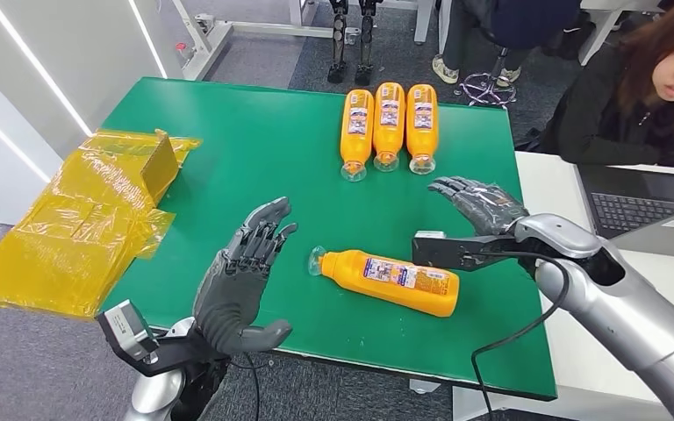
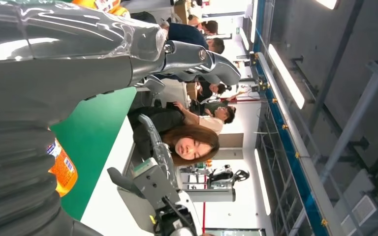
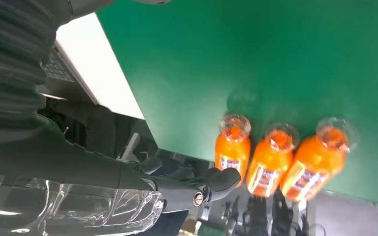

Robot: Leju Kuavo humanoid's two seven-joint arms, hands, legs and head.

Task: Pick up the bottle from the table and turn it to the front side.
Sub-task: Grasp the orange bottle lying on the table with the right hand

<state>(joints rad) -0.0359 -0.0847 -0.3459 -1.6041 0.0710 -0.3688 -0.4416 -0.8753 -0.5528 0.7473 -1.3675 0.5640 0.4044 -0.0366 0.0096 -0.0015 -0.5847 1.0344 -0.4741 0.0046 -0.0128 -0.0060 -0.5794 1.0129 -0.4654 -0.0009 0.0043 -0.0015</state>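
Bottle lies on its side near the front edge of the green worktop, cap toward my left hand, label facing up. I see that left hand raised well above the table, fingers spread, holding nothing. My right hand hovers beyond the bottle's base end, fingers apart and empty too. Three more orange bottles lie side by side at the far edge. Yellow plastic sheet hangs off the worktop's left side. A person sits at the white desk nearby.
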